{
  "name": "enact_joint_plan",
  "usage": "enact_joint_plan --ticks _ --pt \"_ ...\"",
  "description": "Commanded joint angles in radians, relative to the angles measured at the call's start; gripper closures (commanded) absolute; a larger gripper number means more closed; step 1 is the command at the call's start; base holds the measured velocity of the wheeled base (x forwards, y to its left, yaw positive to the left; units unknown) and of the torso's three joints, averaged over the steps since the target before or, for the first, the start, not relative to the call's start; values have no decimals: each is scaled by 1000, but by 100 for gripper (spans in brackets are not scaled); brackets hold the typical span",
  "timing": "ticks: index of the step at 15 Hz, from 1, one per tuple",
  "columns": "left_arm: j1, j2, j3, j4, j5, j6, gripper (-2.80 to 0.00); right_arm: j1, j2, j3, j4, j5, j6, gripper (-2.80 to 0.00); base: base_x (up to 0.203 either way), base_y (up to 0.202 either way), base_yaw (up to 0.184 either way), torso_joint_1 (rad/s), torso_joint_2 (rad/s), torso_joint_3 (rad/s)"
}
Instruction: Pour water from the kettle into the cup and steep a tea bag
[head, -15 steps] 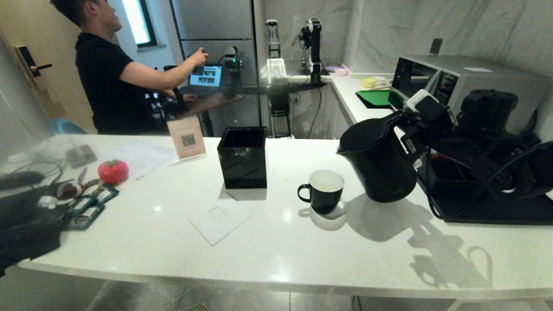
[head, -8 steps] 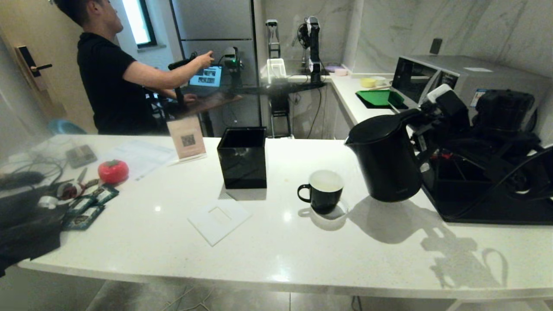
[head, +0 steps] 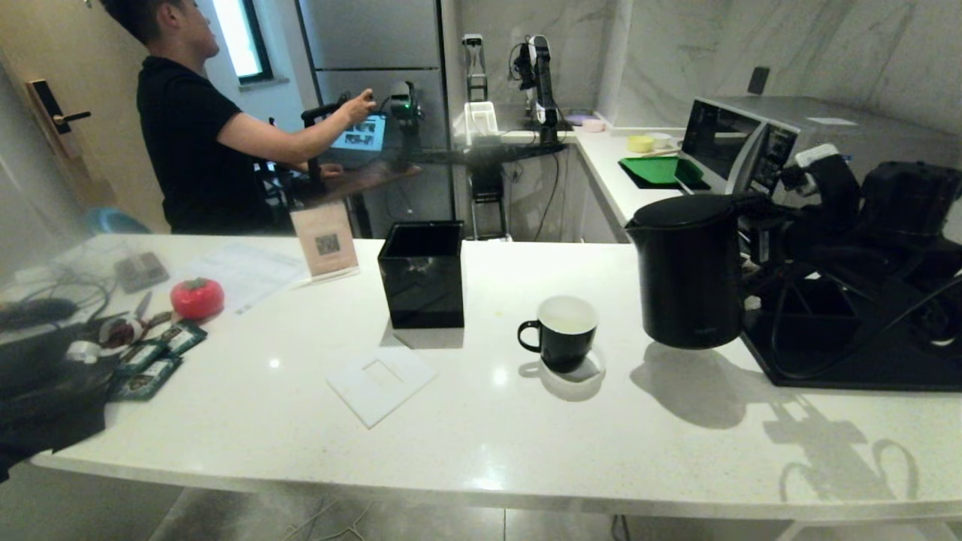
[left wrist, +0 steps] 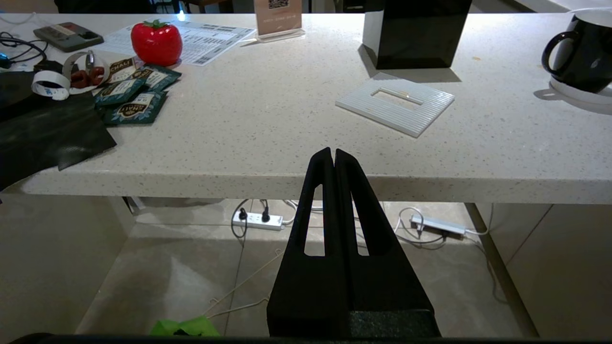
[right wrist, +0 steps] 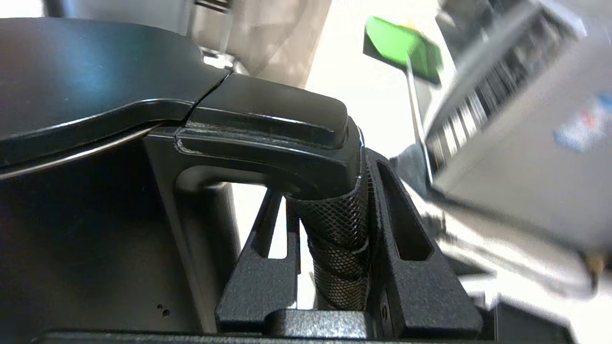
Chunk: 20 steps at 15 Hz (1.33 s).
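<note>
Setting the kettle (head: 690,278) down upright at right of frame: right hand (right wrist: 334,248) clamped on its handle, lower gently; left hand (left wrist: 333,157) together, parked.

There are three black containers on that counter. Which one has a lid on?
The kettle, tallest and farthest right, held by its handle in the right gripper. The square box and the cup are open-topped.

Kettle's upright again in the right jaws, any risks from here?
1. The right gripper clamps only the kettle handle; a full kettle might swing or slip while being set down.
2. The cup stands close beside the kettle; a sideways move could knock it.
3. Cables by the black tray could snag the arm.
</note>
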<state>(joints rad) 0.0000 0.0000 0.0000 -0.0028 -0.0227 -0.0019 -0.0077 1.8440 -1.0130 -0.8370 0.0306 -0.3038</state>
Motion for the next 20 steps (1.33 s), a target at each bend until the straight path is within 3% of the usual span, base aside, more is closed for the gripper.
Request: enact_joint_plan --ticks 1,3,7,11,20 --pt "0 0 0 0 0 -1 0 -6 -9 12 -6 -37 54 0 0 0 0 0 0 0" --pt "0 0 0 0 0 -1 0 -6 -11 13 -9 -55 124 0 0 0 0 0 0 0" --pt "0 0 0 0 0 0 0 -6 -14 26 -41 -69 190 0 0 0 0 0 0 0" --pt "0 0 0 0 0 -1 0 -5 -16 77 -122 -69 193 0 0 0 0 0 0 0" --pt "0 0 0 0 0 0 0 -5 -45 82 -119 -79 209 0 0 0 0 0 0 0"
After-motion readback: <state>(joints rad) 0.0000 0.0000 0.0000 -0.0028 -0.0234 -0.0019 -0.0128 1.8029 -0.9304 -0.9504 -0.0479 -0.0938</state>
